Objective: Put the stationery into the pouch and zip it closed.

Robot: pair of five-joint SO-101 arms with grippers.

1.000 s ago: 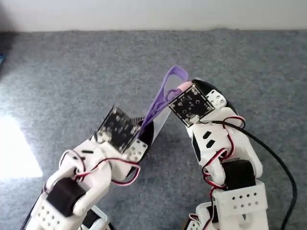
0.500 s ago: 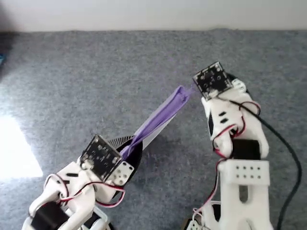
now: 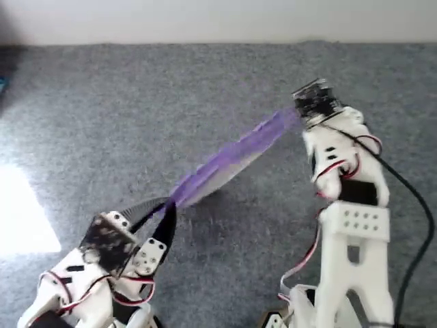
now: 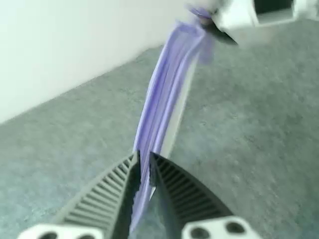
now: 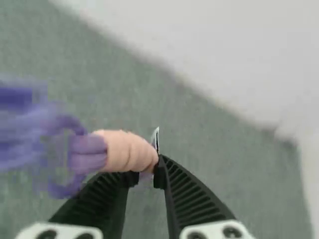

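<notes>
A grey, felt-like table cover (image 3: 136, 102) spreads across the high view, its nap mottled and even. Along twelve o'clock runs a band of plain white wall (image 3: 205, 20), which meets the cover in a straight seam. A bright patch of light (image 3: 20, 219) falls on the cover at nine o'clock and washes it almost white. Towards ten o'clock the corner sinks into a dark shadow (image 3: 7, 58). Both wrist views show the same grey cover running up to the pale wall.
</notes>
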